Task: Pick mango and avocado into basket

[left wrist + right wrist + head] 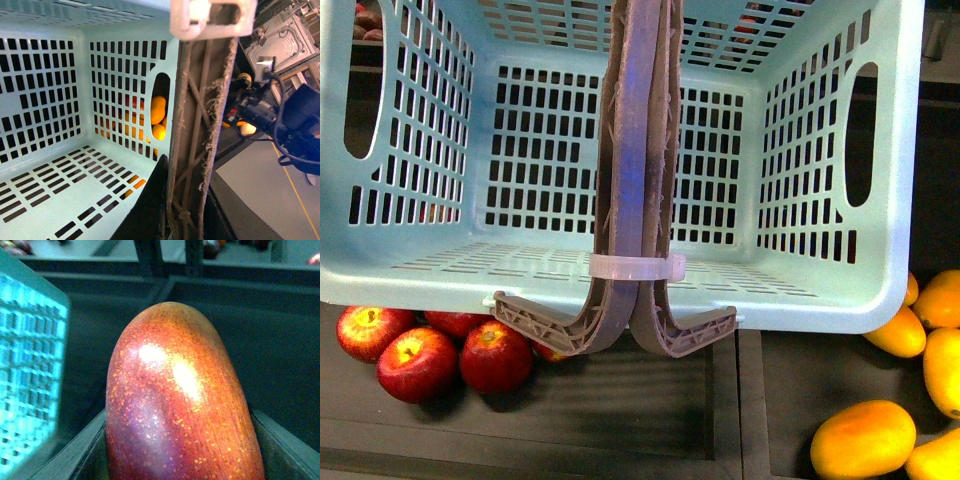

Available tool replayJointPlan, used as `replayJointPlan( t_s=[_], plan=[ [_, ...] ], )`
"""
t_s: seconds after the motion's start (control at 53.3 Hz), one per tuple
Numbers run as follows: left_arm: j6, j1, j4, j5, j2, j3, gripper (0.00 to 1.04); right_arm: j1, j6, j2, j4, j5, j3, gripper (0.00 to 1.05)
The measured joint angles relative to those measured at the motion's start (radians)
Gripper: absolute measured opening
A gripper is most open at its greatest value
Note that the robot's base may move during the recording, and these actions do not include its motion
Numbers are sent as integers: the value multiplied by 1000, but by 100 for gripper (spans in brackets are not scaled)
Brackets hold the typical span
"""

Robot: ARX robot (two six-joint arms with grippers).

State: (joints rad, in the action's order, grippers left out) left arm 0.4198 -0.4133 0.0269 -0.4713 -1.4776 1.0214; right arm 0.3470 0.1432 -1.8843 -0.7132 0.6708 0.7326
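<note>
Goods are carried on a dark shelf (650, 400), which is divided by a raised rib (750, 400) into a left and a right compartment. In the left compartment, at least four red apples (415, 362) are laid close together, several touching. In the right compartment, at least five yellow-orange mangoes (863, 438) are spread toward the right side, some cut off by the frame edge. The far part of the shelf is hidden behind the basket (420, 270); whether the basket rests on the shelf cannot be determined.
</note>
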Motion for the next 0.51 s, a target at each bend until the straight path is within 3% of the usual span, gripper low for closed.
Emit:
replayJointPlan(
  t_s=[0.225,0.506],
  plan=[
    [0,0,0,0,0,0,13,-114,-122,277,18,63,-82,66],
    [0,0,0,0,0,0,13,-305,-161,364,18,1,-142,66]
  ],
)
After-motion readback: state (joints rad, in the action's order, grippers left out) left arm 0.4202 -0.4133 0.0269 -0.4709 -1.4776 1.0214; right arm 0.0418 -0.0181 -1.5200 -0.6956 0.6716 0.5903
